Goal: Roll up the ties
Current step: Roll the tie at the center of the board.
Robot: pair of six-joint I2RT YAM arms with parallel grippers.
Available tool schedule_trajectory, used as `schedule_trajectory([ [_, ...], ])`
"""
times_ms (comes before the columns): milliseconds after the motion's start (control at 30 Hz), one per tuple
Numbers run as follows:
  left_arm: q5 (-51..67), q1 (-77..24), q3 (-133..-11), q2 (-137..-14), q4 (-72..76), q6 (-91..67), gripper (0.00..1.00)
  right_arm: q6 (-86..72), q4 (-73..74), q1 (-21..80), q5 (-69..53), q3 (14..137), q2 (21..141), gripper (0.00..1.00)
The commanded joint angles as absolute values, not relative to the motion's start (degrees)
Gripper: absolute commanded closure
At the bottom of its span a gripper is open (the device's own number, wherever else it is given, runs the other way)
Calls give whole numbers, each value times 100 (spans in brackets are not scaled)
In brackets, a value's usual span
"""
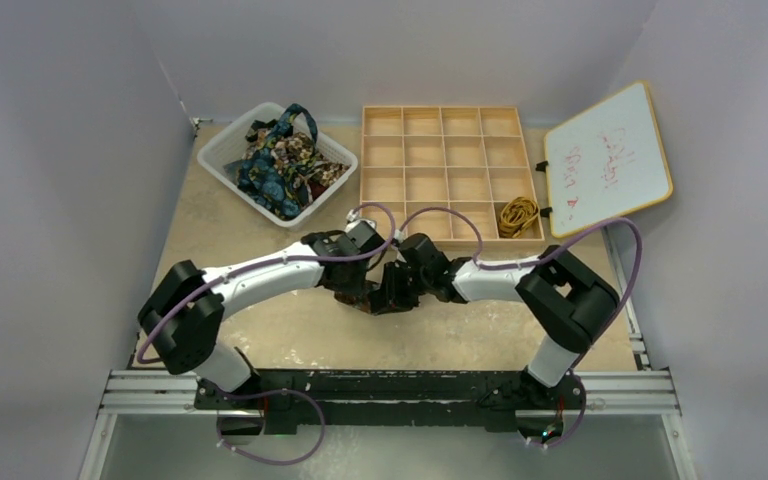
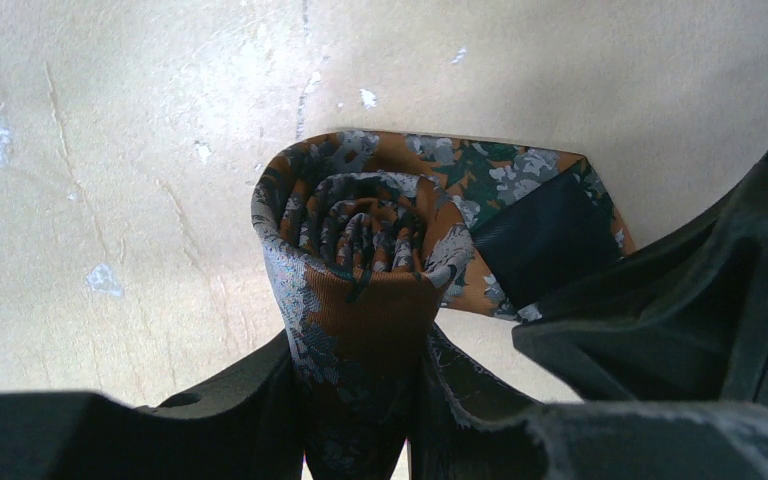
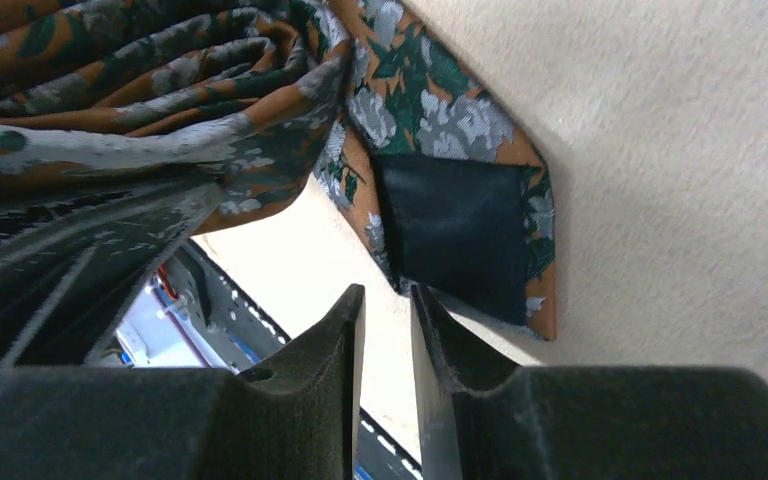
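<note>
A dark brown-orange tie with grey blotches point(image 2: 360, 230) is wound into a tight roll just above the table. My left gripper point(image 2: 360, 340) is shut on that roll, a finger pressing each side. The tie's wide end point(image 3: 450, 230), showing its dark lining, lies flat on the table beside the roll. My right gripper point(image 3: 387, 295) hovers at that end with a narrow gap between its jaws and nothing in it. In the top view both grippers point(image 1: 365, 290) point(image 1: 392, 290) meet at mid-table, hiding most of the tie. More ties point(image 1: 280, 165) lie heaped in a white basket point(image 1: 222, 150).
A wooden compartment tray point(image 1: 450, 150) stands at the back, with a gold-yellow tie point(image 1: 517, 215) in its front right cell. A whiteboard point(image 1: 608, 160) leans at the right. Purple cables loop over both arms. The metal rail runs along the near edge.
</note>
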State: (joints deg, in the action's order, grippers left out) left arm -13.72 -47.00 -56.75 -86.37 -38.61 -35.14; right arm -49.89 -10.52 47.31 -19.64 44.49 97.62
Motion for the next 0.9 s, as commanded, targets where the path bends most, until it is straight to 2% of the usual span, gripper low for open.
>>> schedule_trajectory([
  [0,-2393,-5180,-6178,-9048,-4425,-3802,77,-5172,-1299,4735,-2282,4235,9250,73],
  [233,-2656,-5640,-6565,-9619,-4677,-4055,73,-5782,-1069,4022,-1286,3405,7924,59],
  [333,-2566,-5767,-6788,-9818,-4684,-4107,67,-5900,-1140,3565,-1291,2993,7569,57],
  [367,-2540,-5817,-6853,-9884,-4685,-4128,62,-5916,-1180,3460,-1330,2892,7487,57],
  [467,-2221,-5856,-7003,-10040,-4559,-4141,48,-5899,-1284,3256,-1473,2713,7438,55],
  [600,-1530,-5854,-7000,-9987,-4123,-3992,37,-5843,-1423,3191,-1642,2653,7581,54],
  [867,-763,-5841,-7120,-9516,-3639,-3910,30,-5738,-1547,3147,-1902,2662,7620,51],
])
